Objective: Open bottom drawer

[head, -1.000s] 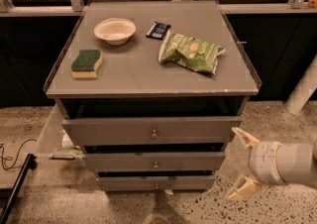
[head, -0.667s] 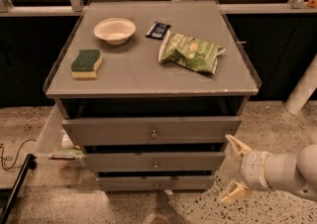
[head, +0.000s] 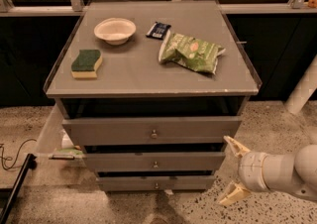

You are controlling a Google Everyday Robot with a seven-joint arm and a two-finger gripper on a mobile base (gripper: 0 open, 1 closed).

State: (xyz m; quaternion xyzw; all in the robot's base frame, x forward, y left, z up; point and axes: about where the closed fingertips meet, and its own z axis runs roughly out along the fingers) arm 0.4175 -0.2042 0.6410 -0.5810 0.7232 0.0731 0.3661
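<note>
The bottom drawer (head: pixel 126 184), the slimmest of three grey front panels in a low grey cabinet (head: pixel 148 77), sits just above the speckled floor (head: pixel 198 210) and looks closed or nearly so. A small round metal knob (head: pixel 156 185) marks its centre. Above it are the mid-sized middle drawer (head: pixel 124 161) and the tall top drawer (head: pixel 114 131), each with its own knob.

The robot's cream-coloured two-finger gripper (head: pixel 225 170) hangs low at the right of the cabinet, beside the right ends of the middle and bottom fronts. Its fingers are spread wide, one above the other, holding nothing and touching nothing. It is well to the right of the bottom knob.

The drawer will likely handle as a stiff, light, shallow tray that slides straight out on its runners. The knob is the only obvious hold: small, smooth and probably slippery, so the fingers should close squarely around it and pull level and straight. The middle drawer's knob lies just above, so a high approach risks taking the wrong one.

On the cabinet top rest a white shallow bowl (head: pixel 115 30), a green and yellow sponge (head: pixel 86 63), a green crinkled snack bag (head: pixel 191 53) and a small dark packet (head: pixel 158 29), none in the way.
</note>
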